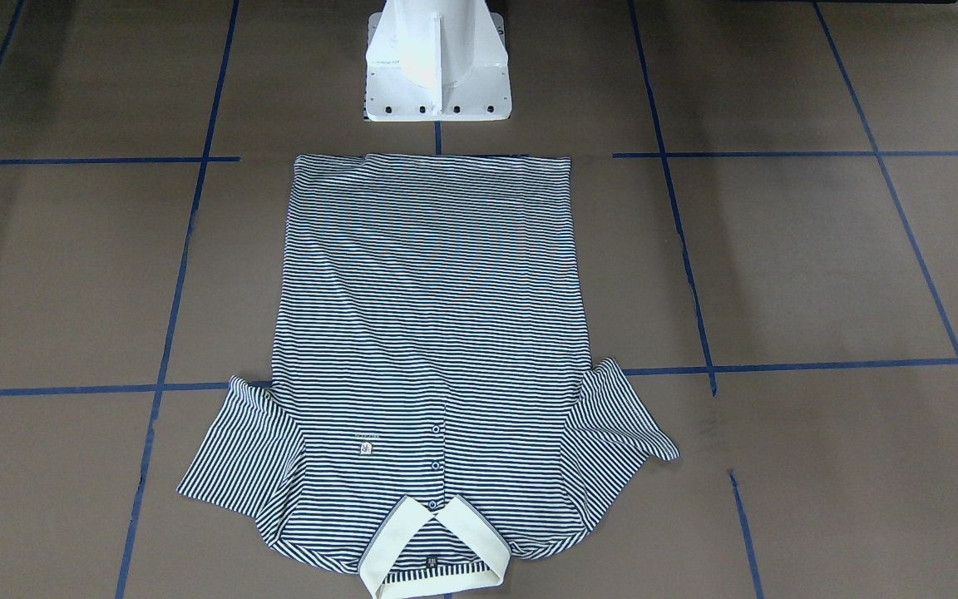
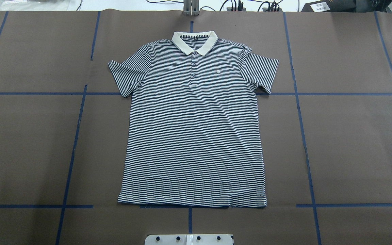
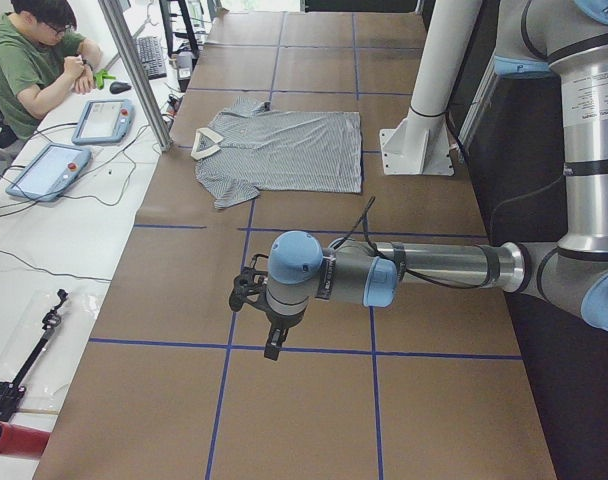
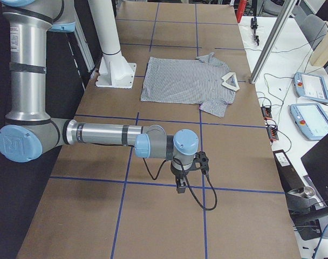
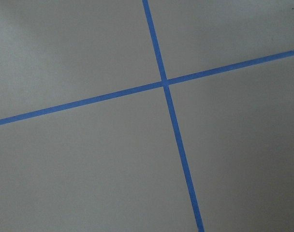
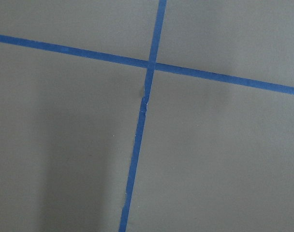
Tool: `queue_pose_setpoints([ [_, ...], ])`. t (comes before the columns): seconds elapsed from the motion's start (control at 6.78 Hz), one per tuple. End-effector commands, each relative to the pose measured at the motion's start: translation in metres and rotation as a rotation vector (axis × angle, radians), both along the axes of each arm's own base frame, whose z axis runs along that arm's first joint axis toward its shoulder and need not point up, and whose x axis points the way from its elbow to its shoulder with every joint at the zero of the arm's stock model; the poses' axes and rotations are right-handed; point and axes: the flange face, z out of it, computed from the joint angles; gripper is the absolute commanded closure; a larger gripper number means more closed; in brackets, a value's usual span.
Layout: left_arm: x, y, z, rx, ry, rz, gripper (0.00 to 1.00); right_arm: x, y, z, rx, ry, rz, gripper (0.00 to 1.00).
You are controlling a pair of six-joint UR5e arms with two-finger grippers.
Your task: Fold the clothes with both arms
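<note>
The polo shirt (image 2: 194, 129) is laid flat and front up in the middle of the brown table (image 2: 352, 143). Its hem (image 2: 192, 203) is just in front of the white pedestal base (image 1: 437, 75) and its cream collar (image 2: 194, 41) is at the far edge, so the long axis is set straight away from the robot. No fold is judged to have been made, since both sleeves are spread.

The left gripper (image 3: 272, 345) is held above bare table over a crossing of blue tape lines (image 5: 164, 83), well apart from the shirt toward the robot's left end; the shirt is to be reached by moving rightward. The left sleeve (image 2: 128, 75), by the robot's sides, is the part nearest it. The right gripper (image 4: 181, 186) is held in mirror fashion at the opposite end, with the right sleeve (image 2: 262, 73) nearest. Neither gripper is judged clearly closer. Whether the fingers of either are parted or closed cannot be told.
</note>
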Motion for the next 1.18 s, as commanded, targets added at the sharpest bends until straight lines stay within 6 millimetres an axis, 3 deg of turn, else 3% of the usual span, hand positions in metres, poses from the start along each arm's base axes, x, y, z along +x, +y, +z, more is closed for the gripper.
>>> queue_pose_setpoints([
  [0.0, 0.000, -0.008, -0.018, 0.044, -0.003, -0.001, 0.00, -0.009, -0.015, -0.034, 0.077, -0.006, -0.009, 0.00],
  [0.15, -0.001, -0.019, -0.035, 0.117, 0.002, -0.005, 0.00, -0.020, -0.029, -0.060, 0.225, -0.008, -0.030, 0.00],
  [0.29, -0.002, -0.034, -0.056, 0.266, -0.013, -0.003, 0.00, -0.023, -0.066, -0.081, 0.402, -0.009, -0.031, 0.00],
  [0.44, -0.003, -0.046, -0.075, 0.398, -0.022, -0.005, 0.00, -0.025, -0.080, -0.078, 0.478, -0.023, -0.024, 0.00],
  [0.59, -0.004, -0.068, -0.095, 0.497, -0.025, -0.005, 0.00, -0.025, -0.082, -0.075, 0.492, -0.039, -0.015, 0.00],
  [0.74, -0.004, -0.077, -0.099, 0.500, -0.014, -0.009, 0.00, -0.030, -0.086, -0.084, 0.416, -0.115, 0.055, 0.00],
  [0.88, -0.004, -0.078, -0.105, 0.518, -0.012, -0.014, 0.00, -0.040, -0.103, -0.118, 0.456, -0.141, 0.083, 0.00],
  [1.03, -0.003, -0.080, -0.111, 0.510, 0.008, -0.052, 0.00, -0.088, -0.119, -0.143, 0.334, -0.196, 0.157, 0.00],
])
